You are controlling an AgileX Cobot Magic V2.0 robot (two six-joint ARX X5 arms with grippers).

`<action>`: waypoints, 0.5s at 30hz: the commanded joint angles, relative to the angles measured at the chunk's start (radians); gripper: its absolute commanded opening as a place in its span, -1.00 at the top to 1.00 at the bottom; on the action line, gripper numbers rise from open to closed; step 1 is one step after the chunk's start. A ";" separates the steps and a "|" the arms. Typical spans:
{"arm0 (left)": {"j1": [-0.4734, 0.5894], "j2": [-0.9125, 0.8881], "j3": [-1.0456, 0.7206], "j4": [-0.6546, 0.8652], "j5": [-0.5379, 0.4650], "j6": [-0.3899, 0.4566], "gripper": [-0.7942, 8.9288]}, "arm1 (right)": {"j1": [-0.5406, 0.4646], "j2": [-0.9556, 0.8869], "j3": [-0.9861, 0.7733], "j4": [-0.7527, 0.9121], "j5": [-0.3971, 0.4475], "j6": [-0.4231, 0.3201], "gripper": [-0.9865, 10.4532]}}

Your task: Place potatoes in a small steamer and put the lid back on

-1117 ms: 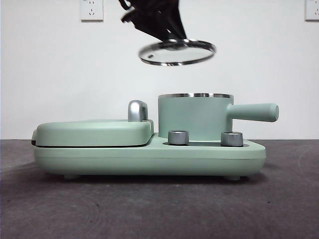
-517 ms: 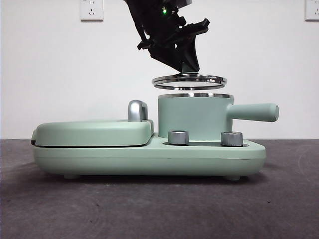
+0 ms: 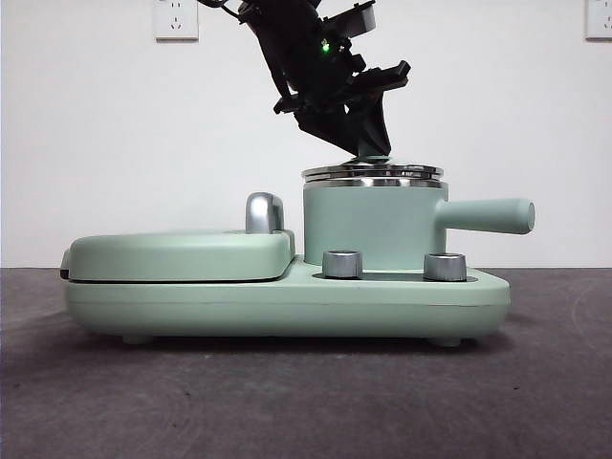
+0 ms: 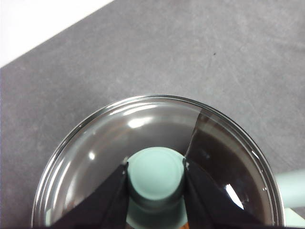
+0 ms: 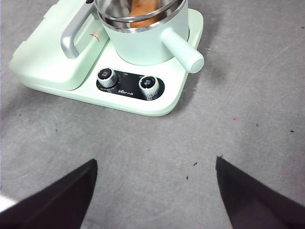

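Note:
The small steamer [image 3: 373, 226] stands on the right half of the mint-green base, its side handle [image 3: 488, 215] pointing right. The lid [image 3: 373, 172] lies level on its steel rim. My left gripper [image 3: 369, 151] comes down from above and is shut on the lid's mint-green knob [image 4: 156, 169]; the glass of the lid [image 4: 109, 143] spreads around it. The orange-brown potato [image 5: 143, 8] shows inside the steamer [image 5: 147, 43] in the right wrist view. My right gripper [image 5: 155, 191] is open and empty, above the table in front of the appliance.
The flat grill cover [image 3: 182, 253] with its chrome handle [image 3: 265, 212] fills the left half of the base [image 3: 287, 306]. Two steel dials [image 3: 342, 264] [image 3: 445, 266] sit at the front. Dark grey table all round; white wall behind.
My left gripper has come down and to the right with the lid. The lid went from tilted and high above the steamer to level on its rim.

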 commanded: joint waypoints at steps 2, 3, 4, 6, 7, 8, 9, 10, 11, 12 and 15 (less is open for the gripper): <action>-0.009 0.013 0.023 0.016 0.019 -0.004 0.81 | 0.006 0.006 0.007 0.006 0.000 0.011 0.14; -0.011 0.013 0.023 0.012 0.028 -0.005 0.81 | 0.006 0.005 0.007 0.006 0.000 0.011 0.14; -0.013 0.013 0.023 0.008 0.029 -0.004 0.81 | 0.006 0.005 0.007 0.006 0.000 0.011 0.14; -0.013 0.013 0.023 0.002 0.029 -0.004 0.81 | 0.006 0.006 0.007 0.006 0.000 0.011 0.14; -0.014 0.013 0.023 -0.002 0.029 -0.003 0.81 | 0.006 0.005 0.007 0.006 0.000 0.011 0.14; -0.014 0.013 0.023 -0.006 0.029 -0.003 0.81 | 0.006 0.005 0.007 0.006 0.000 0.012 0.14; -0.014 0.013 0.023 -0.008 0.029 -0.003 0.81 | 0.006 0.005 0.007 0.006 0.000 0.012 0.14; -0.014 0.013 0.023 -0.010 0.029 -0.003 0.81 | 0.006 0.005 0.007 0.006 0.000 0.013 0.14; -0.014 0.013 0.023 -0.012 0.029 -0.003 0.81 | 0.006 0.005 0.007 0.006 0.000 0.015 0.14; -0.014 0.013 0.023 -0.013 0.029 -0.003 0.81 | 0.006 0.006 0.007 0.006 0.000 0.016 0.14; -0.014 0.014 0.023 -0.013 0.029 -0.003 0.81 | 0.006 0.005 0.007 0.006 0.000 0.018 0.14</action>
